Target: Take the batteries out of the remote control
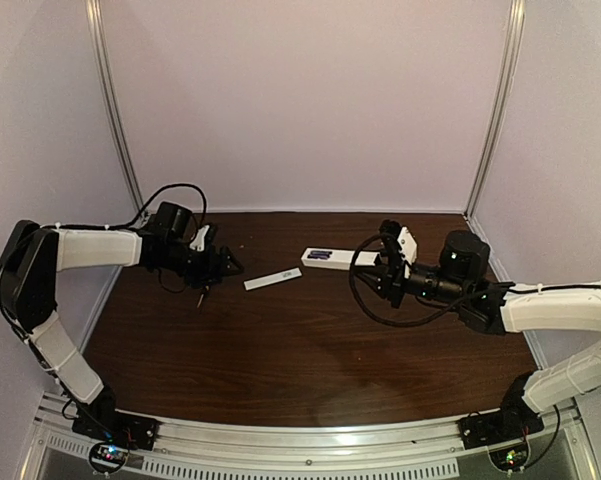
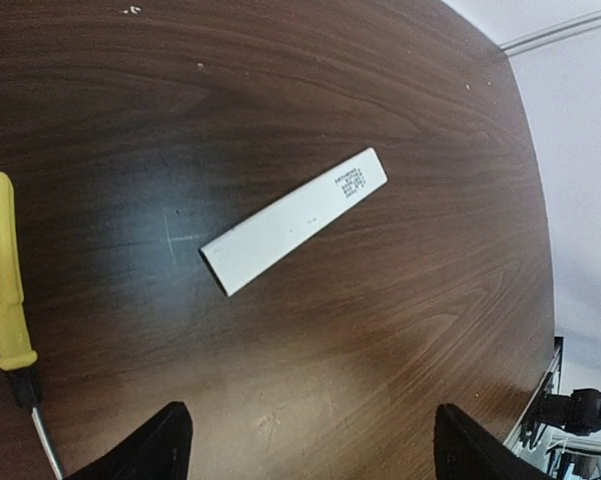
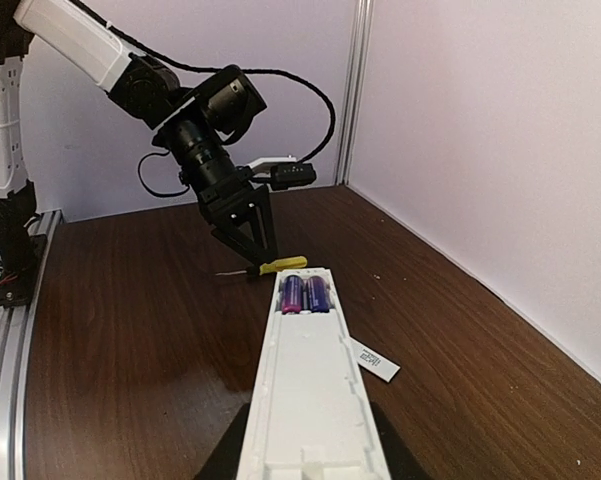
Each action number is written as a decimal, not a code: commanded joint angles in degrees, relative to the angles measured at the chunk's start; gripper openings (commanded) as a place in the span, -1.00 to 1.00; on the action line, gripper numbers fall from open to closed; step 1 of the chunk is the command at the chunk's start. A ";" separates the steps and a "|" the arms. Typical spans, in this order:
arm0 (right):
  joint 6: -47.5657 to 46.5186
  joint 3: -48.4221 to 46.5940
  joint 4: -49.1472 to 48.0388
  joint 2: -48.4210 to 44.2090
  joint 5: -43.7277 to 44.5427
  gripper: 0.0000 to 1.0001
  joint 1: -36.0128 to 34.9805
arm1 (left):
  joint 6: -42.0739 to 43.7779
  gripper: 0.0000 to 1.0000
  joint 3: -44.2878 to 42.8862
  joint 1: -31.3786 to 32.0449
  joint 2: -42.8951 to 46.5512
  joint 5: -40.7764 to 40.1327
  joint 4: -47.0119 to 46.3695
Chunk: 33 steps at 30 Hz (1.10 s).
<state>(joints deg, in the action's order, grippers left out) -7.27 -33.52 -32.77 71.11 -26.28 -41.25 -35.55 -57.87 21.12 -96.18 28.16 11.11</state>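
Here, two arms reach over one brown table (image 1: 310,350). The left gripper (image 1: 223,264) hangs above the wood with its jaws spread wide and nothing between them; in its own wrist view the two dark fingertips (image 2: 160,445) stand far apart at the bottom edge. One screwdriver (image 2: 4,285) with a yellow handle lies on the table just beside that gripper, at the left edge of the left wrist view. Next comes one thin white cover strip (image 1: 272,279), lying flat and at a slant, apart from the screwdriver and from the remote. It carries a small printed label at one end.

Further right lies one remote (image 1: 338,258), a white bar with its open compartment facing up. Two purple-blue batteries (image 3: 305,294) sit side by side in that compartment, at the end farthest from the right arm. The right gripper (image 1: 385,262) is closed narrowly on the remote's near end, and the remote runs straight out from its fingers in the right wrist view.
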 commanded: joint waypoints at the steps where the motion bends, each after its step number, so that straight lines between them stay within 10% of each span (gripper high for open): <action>1: 0.12 -2.74 0.47 1.40 -2.40 -1.00 0.03 | 6.35 0.69 -0.88 2.07 2.73 -1.62 7.65; 16: 0.83 -7.64 7.51 2.20 -9.29 -1.00 -0.93 | 24.91 0.95 -2.80 15.87 14.38 -15.78 7.27; 33: -1.58 -9.44 11.57 2.72 -24.07 -1.00 -1.52 | 46.73 0.95 5.63 16.48 26.67 14.00 -6.98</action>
<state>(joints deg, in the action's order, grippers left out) -8.73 -40.38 -21.04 74.24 -47.09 -42.15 5.82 -53.95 37.08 -69.34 33.17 9.54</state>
